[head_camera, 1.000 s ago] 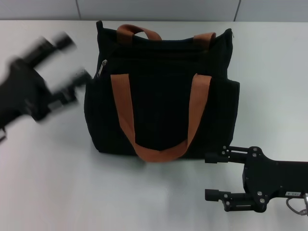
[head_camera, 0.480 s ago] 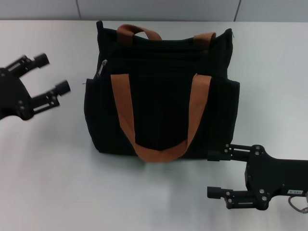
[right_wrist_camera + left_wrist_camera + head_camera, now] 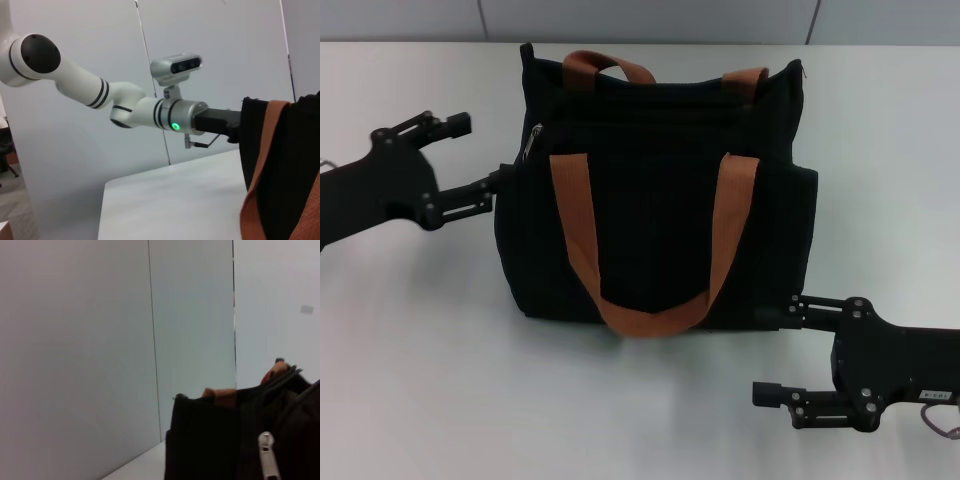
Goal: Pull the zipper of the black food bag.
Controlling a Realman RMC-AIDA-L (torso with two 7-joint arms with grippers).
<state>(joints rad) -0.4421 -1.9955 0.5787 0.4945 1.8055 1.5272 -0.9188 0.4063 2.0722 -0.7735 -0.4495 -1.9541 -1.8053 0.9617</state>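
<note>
The black food bag (image 3: pixel 660 200) stands in the middle of the white table, with its two orange-brown strap handles (image 3: pixel 576 230). The zipper's silver pull tab (image 3: pixel 531 142) hangs at the bag's upper left corner. My left gripper (image 3: pixel 480 152) is open just left of that corner, and its near finger reaches the bag's left side below the tab. The left wrist view shows the tab (image 3: pixel 267 456) close up against the bag (image 3: pixel 210 440). My right gripper (image 3: pixel 775 347) is open and empty at the bag's lower right corner. Its upper finger lies against the bag's bottom edge.
The white table (image 3: pixel 420 350) extends to the left of the bag and in front of it. A grey wall runs along the back edge. The right wrist view shows the bag's side and strap (image 3: pixel 265 185), with my left arm (image 3: pixel 150 110) beyond.
My left gripper has moved right to the bag's upper left corner, next to the zipper tab. My right gripper has barely shifted.
</note>
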